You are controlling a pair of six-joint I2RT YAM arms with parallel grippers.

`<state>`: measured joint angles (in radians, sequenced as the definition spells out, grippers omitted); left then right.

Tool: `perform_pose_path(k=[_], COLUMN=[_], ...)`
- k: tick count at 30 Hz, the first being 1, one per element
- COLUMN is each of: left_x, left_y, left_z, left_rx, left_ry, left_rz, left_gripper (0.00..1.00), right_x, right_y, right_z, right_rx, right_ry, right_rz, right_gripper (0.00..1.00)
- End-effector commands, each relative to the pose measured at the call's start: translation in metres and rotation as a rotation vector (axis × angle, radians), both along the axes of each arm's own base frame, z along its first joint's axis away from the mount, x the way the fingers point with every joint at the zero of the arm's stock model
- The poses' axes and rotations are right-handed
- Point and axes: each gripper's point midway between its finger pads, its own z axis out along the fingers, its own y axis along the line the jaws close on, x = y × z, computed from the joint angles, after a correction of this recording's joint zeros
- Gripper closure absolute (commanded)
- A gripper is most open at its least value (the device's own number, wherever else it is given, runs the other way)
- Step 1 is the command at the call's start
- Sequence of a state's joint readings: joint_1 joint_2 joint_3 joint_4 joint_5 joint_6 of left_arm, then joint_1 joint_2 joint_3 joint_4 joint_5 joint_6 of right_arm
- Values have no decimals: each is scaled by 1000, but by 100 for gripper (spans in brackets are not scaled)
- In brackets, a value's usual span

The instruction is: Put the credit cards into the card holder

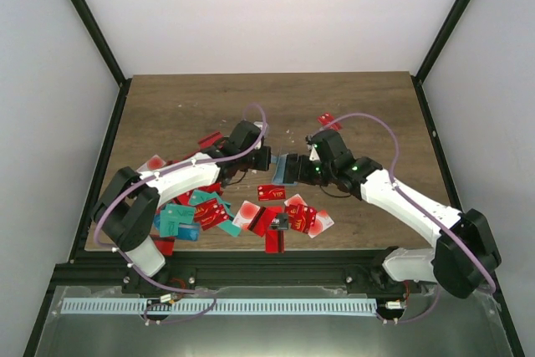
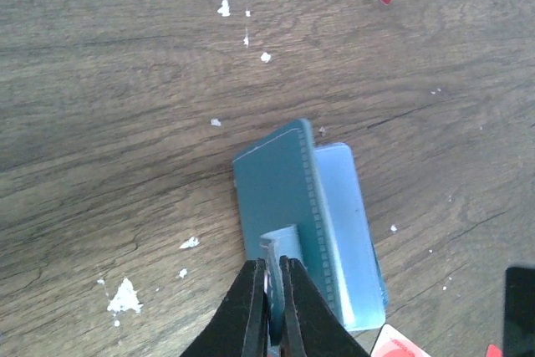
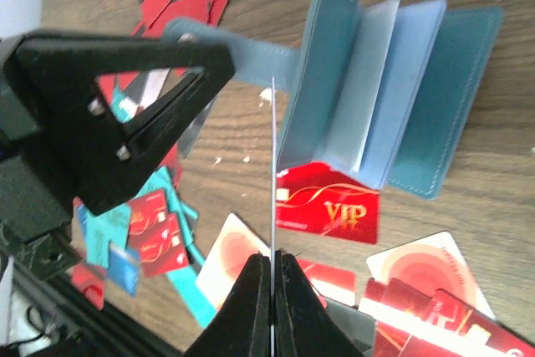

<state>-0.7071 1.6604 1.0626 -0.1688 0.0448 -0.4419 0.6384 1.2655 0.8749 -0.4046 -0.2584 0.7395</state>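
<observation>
Credit cards (image 1: 272,219) are heaped at the near edge of the table (image 1: 192,106), between the two arm bases. Mostly red, some teal, a few white or dark, all overlapping.

A red VIP card (image 3: 330,206) lies flat just past the heap. In the right wrist view the lower edge of the card holder (image 3: 401,98) overlaps it.

Card holder is mid-table, just beyond the heap, between both grippers. It's open, with the pale blue inner panels fanned out like a book. Can't tell if it's touching the wood.

Left gripper (image 2: 274,261) is clamped on the holder's teal tab, jaws nearly together.

Right gripper (image 3: 273,258) is pinching a single card (image 3: 273,165). The card is edge-on to the wrist camera, so it shows only as a thin line and its face isn't visible. Its far end runs just beside the holder's nearest panel. Can't tell if it's in a pocket.

Farther out are white specks (image 2: 125,298) on the wood. A stray red card (image 1: 326,120) lies alone beyond the right gripper, well apart from the heap.
</observation>
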Motion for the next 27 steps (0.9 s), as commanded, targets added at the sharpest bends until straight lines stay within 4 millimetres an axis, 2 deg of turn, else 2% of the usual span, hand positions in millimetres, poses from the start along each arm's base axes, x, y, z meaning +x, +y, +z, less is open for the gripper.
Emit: perform_pose_path(k=[1, 12, 18, 27], left_x=[-4, -4, -7, -10], left_y=[8, 25, 41, 48], left_z=[-19, -44, -59, -69], left_rx=[54, 149, 195, 218], left_ry=[26, 56, 72, 89], left_rz=[12, 63, 98, 103], left_gripper=[96, 96, 96, 96], right_x=[19, 33, 42, 62], right_y=[-17, -46, -46, -45], right_z=[10, -33, -52, -59], right_rx=[-75, -239, -250, -251], right_ry=[-60, -27, -2, -21], right_rz=[-128, -240, -227, -223], right_gripper=[99, 99, 99, 99])
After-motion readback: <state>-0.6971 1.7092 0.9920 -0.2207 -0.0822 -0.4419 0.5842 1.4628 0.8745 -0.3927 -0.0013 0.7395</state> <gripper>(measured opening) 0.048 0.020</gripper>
